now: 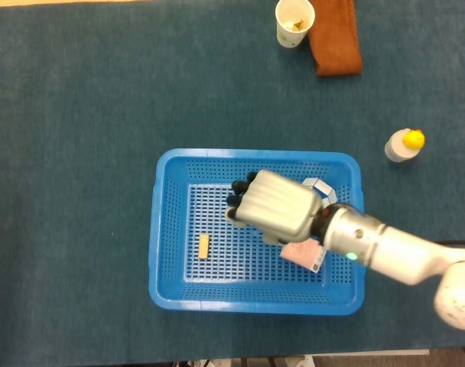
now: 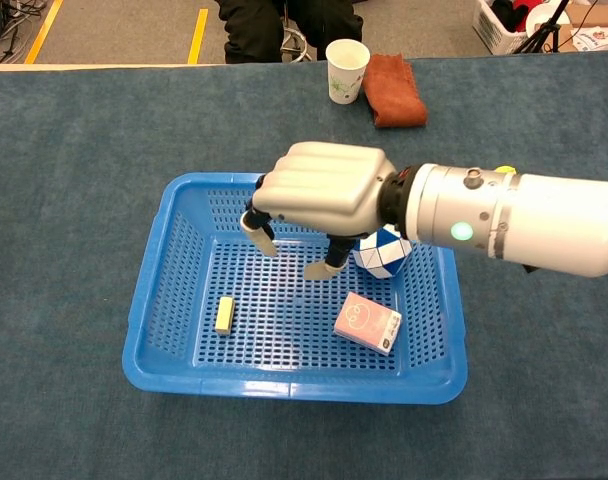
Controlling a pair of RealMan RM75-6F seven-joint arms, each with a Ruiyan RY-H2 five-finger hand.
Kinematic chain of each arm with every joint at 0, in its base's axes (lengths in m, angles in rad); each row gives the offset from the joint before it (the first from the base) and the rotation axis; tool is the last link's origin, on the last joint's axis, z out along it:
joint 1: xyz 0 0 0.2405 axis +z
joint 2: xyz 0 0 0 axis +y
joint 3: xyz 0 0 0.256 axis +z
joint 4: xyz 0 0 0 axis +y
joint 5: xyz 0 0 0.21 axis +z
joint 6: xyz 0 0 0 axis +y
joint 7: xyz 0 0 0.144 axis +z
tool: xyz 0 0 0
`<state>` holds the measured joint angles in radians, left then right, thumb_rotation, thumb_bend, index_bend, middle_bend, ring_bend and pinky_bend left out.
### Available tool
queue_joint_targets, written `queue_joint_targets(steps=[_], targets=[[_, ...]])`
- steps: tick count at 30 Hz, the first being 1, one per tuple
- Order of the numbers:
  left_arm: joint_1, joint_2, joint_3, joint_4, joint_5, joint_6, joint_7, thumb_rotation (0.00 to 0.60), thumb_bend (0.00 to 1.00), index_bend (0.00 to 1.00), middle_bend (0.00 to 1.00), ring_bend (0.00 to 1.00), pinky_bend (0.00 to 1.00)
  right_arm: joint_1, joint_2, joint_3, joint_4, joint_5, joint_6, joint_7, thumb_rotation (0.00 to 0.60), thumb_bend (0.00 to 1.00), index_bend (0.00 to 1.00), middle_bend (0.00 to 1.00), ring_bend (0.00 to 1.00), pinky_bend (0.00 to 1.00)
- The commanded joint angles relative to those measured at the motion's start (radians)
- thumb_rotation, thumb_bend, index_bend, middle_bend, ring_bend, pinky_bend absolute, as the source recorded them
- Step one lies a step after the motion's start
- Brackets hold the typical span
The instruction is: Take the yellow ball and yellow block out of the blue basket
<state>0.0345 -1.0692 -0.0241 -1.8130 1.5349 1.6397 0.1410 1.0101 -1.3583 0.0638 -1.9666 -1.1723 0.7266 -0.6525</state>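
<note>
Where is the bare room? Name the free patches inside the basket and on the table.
Inside the blue basket, the floor left of and around the yellow block is free. The right side is crowded: right hand, blue-and-white ball, pink box. The table left of the basket is bare.

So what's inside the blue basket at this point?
Inside the blue basket: a yellow block, a pink box and a blue-and-white ball, with the right hand hovering above. No yellow ball shows; the hand hides some of the floor.
</note>
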Motion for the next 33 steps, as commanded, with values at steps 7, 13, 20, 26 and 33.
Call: queue_joint_targets(steps=[7, 13, 20, 26, 33], targets=[[0.009, 0.002, 0.0, -0.001, 0.001, 0.009, 0.0, 0.6, 0.25, 0.29, 0.34, 0.23, 0.23, 0.079, -0.212, -0.058, 0.096, 0.174, 0.073, -0.223, 0.6, 0.19, 0.47, 0.38, 0.27, 0.44], [0.012, 0.005, -0.002, 0.001, 0.0, 0.009, -0.002, 0.6, 0.25, 0.29, 0.34, 0.23, 0.23, 0.093, -0.308, -0.073, 0.151, 0.226, 0.113, -0.261, 0.6, 0.19, 0.42, 0.35, 0.25, 0.43], [0.012, 0.007, -0.006, 0.006, -0.007, 0.007, -0.008, 0.6, 0.25, 0.29, 0.34, 0.23, 0.23, 0.1, -0.385, -0.067, 0.216, 0.228, 0.144, -0.264, 0.6, 0.19, 0.42, 0.35, 0.25, 0.43], [0.014, 0.008, -0.009, 0.012, -0.01, 0.008, -0.017, 0.6, 0.25, 0.29, 0.34, 0.23, 0.23, 0.109, -0.437, -0.063, 0.253, 0.239, 0.163, -0.287, 0.6, 0.19, 0.42, 0.35, 0.25, 0.43], [0.014, 0.01, -0.012, 0.021, -0.015, 0.004, -0.03, 0.6, 0.25, 0.29, 0.34, 0.23, 0.23, 0.112, -0.487, -0.068, 0.294, 0.269, 0.179, -0.309, 0.6, 0.19, 0.42, 0.35, 0.25, 0.43]])
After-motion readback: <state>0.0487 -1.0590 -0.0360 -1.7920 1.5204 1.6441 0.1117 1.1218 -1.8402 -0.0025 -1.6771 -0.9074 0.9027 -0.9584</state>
